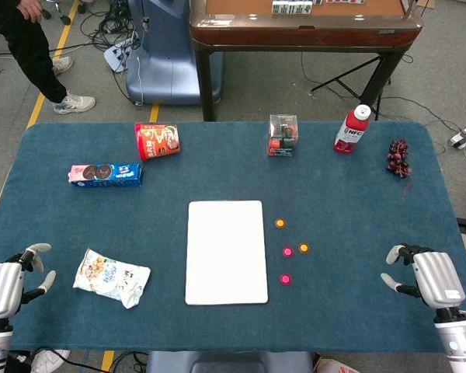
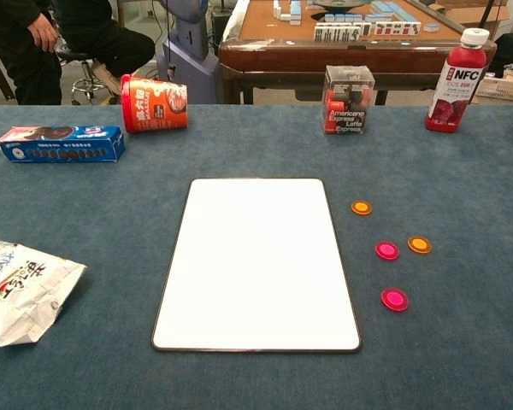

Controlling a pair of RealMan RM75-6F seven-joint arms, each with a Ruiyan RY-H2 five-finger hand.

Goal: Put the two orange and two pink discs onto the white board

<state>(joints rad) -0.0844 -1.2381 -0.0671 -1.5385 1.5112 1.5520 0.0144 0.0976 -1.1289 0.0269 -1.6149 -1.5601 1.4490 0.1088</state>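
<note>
The white board (image 1: 226,252) (image 2: 256,260) lies bare in the middle of the blue table. To its right on the cloth lie two orange discs (image 1: 279,223) (image 1: 304,248) and two pink discs (image 1: 288,252) (image 1: 285,278). The chest view shows the same orange discs (image 2: 361,207) (image 2: 420,244) and pink discs (image 2: 386,250) (image 2: 394,299). My left hand (image 1: 12,281) hovers at the near left edge, fingers apart, holding nothing. My right hand (image 1: 423,276) is at the near right, also open and empty, well right of the discs. Neither hand shows in the chest view.
A snack bag (image 1: 111,277) lies near my left hand. Along the back stand a blue biscuit box (image 1: 105,173), an orange cup on its side (image 1: 157,141), a clear box (image 1: 283,135), a red bottle (image 1: 351,129) and dark grapes (image 1: 398,158).
</note>
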